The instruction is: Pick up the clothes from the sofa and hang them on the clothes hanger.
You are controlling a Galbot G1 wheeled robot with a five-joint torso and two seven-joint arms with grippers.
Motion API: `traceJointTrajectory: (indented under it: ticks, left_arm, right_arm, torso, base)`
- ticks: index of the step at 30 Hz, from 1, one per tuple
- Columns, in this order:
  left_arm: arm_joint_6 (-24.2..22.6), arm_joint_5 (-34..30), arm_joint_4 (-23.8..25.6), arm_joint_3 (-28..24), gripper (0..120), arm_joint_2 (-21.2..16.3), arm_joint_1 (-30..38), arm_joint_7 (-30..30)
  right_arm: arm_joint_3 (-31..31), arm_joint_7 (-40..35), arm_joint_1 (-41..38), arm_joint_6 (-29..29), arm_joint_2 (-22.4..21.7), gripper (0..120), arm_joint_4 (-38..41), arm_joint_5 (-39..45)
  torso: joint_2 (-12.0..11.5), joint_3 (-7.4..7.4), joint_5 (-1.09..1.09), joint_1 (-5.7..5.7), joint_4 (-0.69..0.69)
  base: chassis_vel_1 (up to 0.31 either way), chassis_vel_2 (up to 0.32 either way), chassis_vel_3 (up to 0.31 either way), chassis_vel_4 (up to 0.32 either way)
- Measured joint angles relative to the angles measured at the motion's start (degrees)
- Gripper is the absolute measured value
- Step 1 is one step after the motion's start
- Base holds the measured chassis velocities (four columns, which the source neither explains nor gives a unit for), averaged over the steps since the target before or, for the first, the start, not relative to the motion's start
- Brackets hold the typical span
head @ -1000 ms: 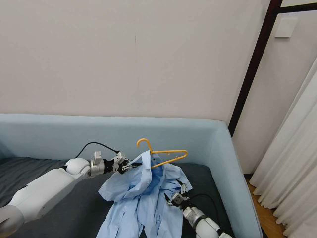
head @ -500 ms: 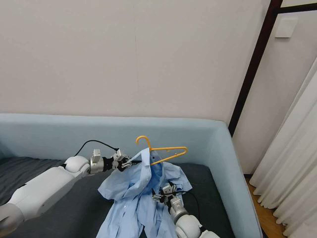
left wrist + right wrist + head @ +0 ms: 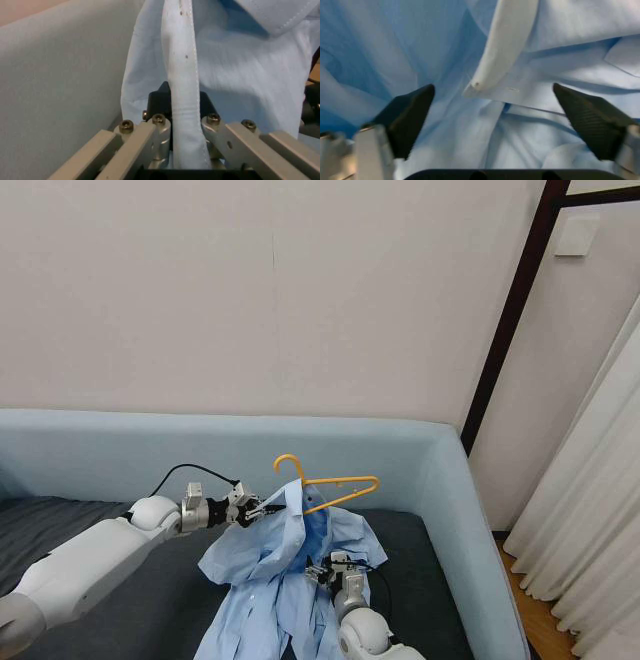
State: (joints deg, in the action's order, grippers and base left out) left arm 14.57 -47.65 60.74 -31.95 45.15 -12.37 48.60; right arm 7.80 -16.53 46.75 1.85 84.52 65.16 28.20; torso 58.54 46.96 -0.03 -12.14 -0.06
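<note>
A light blue shirt (image 3: 290,575) hangs partly on an orange hanger (image 3: 330,488) over the dark sofa seat. My left gripper (image 3: 262,509) is shut on the shirt's front edge near the collar, holding it up; in the left wrist view the white placket (image 3: 184,93) runs between the closed fingers. My right gripper (image 3: 332,568) sits low in front of the shirt, open, its black pads (image 3: 407,114) spread wide before the cloth (image 3: 520,123) without touching it.
The pale blue sofa back (image 3: 200,445) and its right armrest (image 3: 470,540) frame the dark seat cushion (image 3: 60,525). A dark door frame (image 3: 510,330) and white curtains (image 3: 590,530) stand to the right, over wooden floor.
My right gripper has slid left in front of the shirt, from the shirt's right side toward its middle. The left gripper and hanger have barely shifted.
</note>
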Motion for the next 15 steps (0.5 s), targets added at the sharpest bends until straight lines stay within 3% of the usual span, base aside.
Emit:
traceJointTrajectory:
  ticks: [7, 10, 15]
  left_arm:
    - [-0.05, -0.14, 0.02, -0.05, 4, 0.01, 0.01, -0.01]
    - [-0.05, -0.14, -0.05, 0.03, 4, -0.08, -0.19, -0.01]
    - [-0.03, -0.15, -0.11, 0.16, 4, -0.13, -0.22, -0.01]
  right_arm:
    - [0.0, 0.26, -0.23, -1.11, 1.17, 68, -0.37, 0.6]
    - [-0.04, -0.01, -0.91, -1.19, 1.89, 51, -1.56, 0.73]
    - [-0.54, -0.66, -1.51, -1.45, 2.37, 34, -3.38, 0.81]
  torso:
    - [0.0, 0.0, 0.0, 0.0, 0.0]
    - [0.0, 0.0, 0.0, 0.0, 0.0]
    - [0.0, 0.0, 0.0, 0.0, 0.0]
  base:
    - [0.0, 0.0, 0.0, 0.0]
    - [0.0, 0.0, 0.0, 0.0]
    - [0.0, 0.0, 0.0, 0.0]
